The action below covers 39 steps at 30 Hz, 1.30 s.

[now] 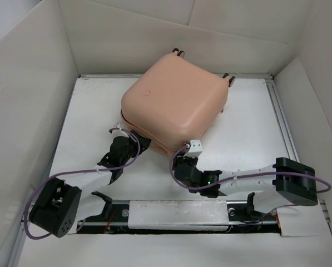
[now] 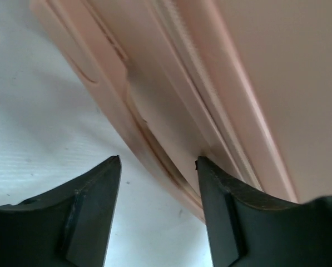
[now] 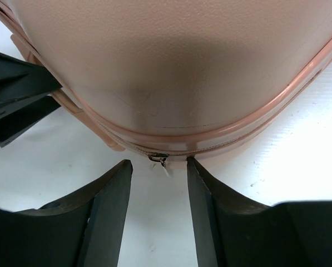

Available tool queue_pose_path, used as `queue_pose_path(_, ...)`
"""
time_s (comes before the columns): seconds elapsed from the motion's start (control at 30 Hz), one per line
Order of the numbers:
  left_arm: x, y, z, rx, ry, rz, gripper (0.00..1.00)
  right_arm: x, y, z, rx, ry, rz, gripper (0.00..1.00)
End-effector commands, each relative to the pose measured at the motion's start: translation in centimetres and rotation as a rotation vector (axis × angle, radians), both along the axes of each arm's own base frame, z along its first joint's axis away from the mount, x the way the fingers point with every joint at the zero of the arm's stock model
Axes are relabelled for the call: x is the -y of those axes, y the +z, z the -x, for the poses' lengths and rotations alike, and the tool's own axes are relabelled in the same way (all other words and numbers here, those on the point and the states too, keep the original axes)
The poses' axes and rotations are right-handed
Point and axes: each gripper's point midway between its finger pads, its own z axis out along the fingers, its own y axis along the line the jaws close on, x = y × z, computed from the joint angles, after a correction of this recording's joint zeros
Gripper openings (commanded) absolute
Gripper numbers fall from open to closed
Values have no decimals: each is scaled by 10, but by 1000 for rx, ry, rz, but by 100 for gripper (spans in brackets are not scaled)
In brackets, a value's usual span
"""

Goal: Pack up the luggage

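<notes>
The luggage [image 1: 174,97] lies flat on the tabletop [image 1: 249,128] with its lid down, directly in front of both end effectors. Its wheels [image 1: 178,53] are on the side turned away from them. The packing itself therefore seems to be finished, and I judge that the present step is to close the shell.

The right end effector [image 3: 159,164] is open and holds nothing. It stands low at the near rounded corner of the shell. The small dark zipper pull [image 3: 159,159] hangs just ahead of it, in line with the gap between its two fingers. This placement looks deliberate: the fingers need only go a little forward and then shut to catch the pull. The pull is very small and thin, so the aim must be exact, otherwise the fingers may close on air or on the pink rim.

The left end effector [image 2: 157,166] is also open and empty. It is at the side wall of the shell, and its right finger is at the pale zipper track [image 2: 210,100] or very close to it; I cannot tell if it touches. Its left finger is over bare tabletop. I think it is kept here to steady the case, because a light shell may slide when the pull is drawn. How much of the zipper is already closed I cannot tell.
</notes>
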Motion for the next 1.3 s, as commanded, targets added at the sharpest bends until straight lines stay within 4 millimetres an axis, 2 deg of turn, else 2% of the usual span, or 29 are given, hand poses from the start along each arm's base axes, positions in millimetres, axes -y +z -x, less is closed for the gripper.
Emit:
queue_pose_path(0.0, 7, 24, -19, 86, -21, 47, 52, -9, 0, -4, -12, 10, -89, 51)
queue_pose_path(0.03, 8, 24, -22, 87, -21, 48, 48, -8, -4, -3, -20, 19, -82, 52)
queue_pose_path(0.07, 10, 15, -24, 60, -21, 35, 33, -8, -5, -2, -19, 19, -87, 53)
queue_pose_path(0.17, 15, 4, -26, 42, -42, 37, 10, -8, -7, -1, -22, 27, -90, 55)
queue_pose_path(0.2, 16, 3, -28, 44, -42, 38, 0, -9, -2, -2, -16, 28, -112, 55)
queue_pose_path(0.3, 16, 9, -29, 88, -47, 75, 0, -4, -4, 1, -21, 35, -110, 54)
queue_pose_path(0.37, 17, 10, -22, 110, -60, 102, 0, -1, 1, 5, -16, 45, -128, 54)
queue_pose_path(0.4, 16, 16, -20, 132, -58, 121, 0, 5, -4, 7, -22, 42, -126, 55)
queue_pose_path(0.43, 13, 10, -12, 126, -58, 119, 0, 8, 3, 8, -14, 43, -152, 57)
queue_pose_path(0.5, 15, 14, -4, 141, -72, 141, 0, 12, 4, 10, -10, 57, -155, 59)
queue_pose_path(0.53, 21, 21, 3, 168, -98, 156, 0, 12, 2, 13, -13, 79, -149, 59)
queue_pose_path(0.57, 22, 19, 9, 161, -100, 163, 0, 11, 10, 13, -3, 93, -168, 60)
queue_pose_path(0.63, 34, 26, 25, 180, -149, 200, 0, 14, 4, 23, -3, 126, -133, 62)
queue_pose_path(0.67, 36, 20, 35, 156, -161, 215, 0, 19, 4, 28, -7, 124, -127, 64)
queue_pose_path(0.73, 40, 21, 42, 163, -153, 230, 0, 22, 4, 38, -11, 140, -147, 66)
queue_pose_path(0.77, 53, 27, 53, 179, -195, 241, 0, 29, -3, 40, -19, 136, -149, 67)
queue_pose_path(0.83, 58, 24, 60, 161, -191, 250, 0, 34, 0, 44, -19, 141, -191, 67)
queue_pose_path(0.87, 64, 29, 67, 165, -217, 270, 0, 40, -5, 45, -22, 141, -178, 67)
queue_pose_path(0.97, 61, 27, 71, 155, -211, 288, 0, 45, 2, 46, -16, 142, -202, 63)
queue_pose_path(1.03, 61, 36, 71, 177, -212, 304, 0, 53, 3, 44, -3, 123, -212, 54)
queue_pose_path(1.13, 59, 36, 76, 175, -223, 306, 0, 63, 9, 40, 31, 90, -203, 48)
queue_pose_path(1.27, 59, 31, 75, 166, -231, 258, 0, 66, 15, 39, 53, 92, -182, 49)
